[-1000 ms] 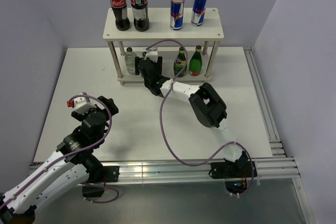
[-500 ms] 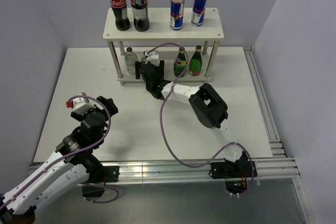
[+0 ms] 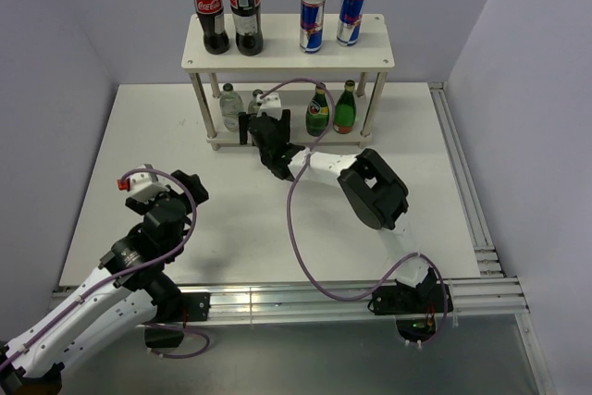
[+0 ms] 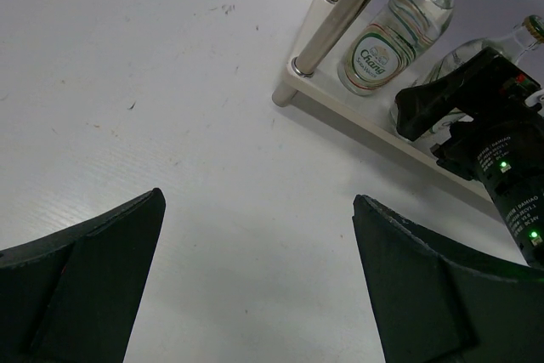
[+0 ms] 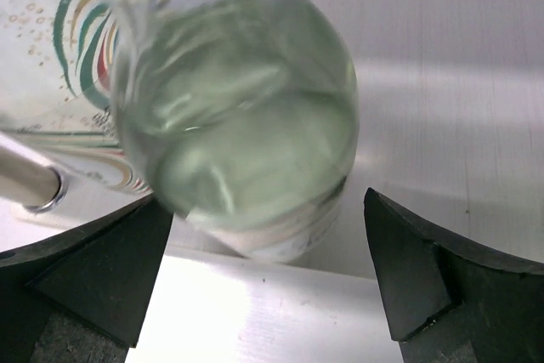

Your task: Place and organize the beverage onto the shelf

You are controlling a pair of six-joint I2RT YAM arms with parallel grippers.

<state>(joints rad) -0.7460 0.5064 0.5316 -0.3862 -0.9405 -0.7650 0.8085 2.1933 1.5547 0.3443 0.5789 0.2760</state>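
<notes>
Stock of the room, taken from the near edge of the white surface (image 3: 185, 182).

1. Shelf (image 3: 287, 43): cream-white, two tiers on round legs, standing at the far side of the surface.
2. Top tier, left half: two tall cola bottles (image 3: 209, 8) (image 3: 244, 6), dark with red labels, upright and just beside each other.
3. Top tier, right half: two blue-and-silver cans (image 3: 312, 21) (image 3: 351, 15), upright, side by side.
4. Lower tier, right: two green glass bottles (image 3: 318, 110) (image 3: 345, 107), upright, close together near the right-hand legs.
5. Lower tier, left: first clear bottle (image 4: 387, 40), pale label, upright just inside the left front leg.
6. Lower tier, beside item 5: second clear bottle (image 5: 246, 125), standing on the board, partly hidden from above by the right arm.
7. Right end effector (image 5: 263, 201): reached in at the front of the lower tier, fingers spread wide with the second clear bottle between them. Bare board shows between the bottle and one finger. Whether the other finger touches the glass I cannot tell. Nothing is clamped.
8. Left end effector (image 4: 257, 235): over the bare surface, well short of the shelf, fingers wide apart and holding nothing.
</notes>
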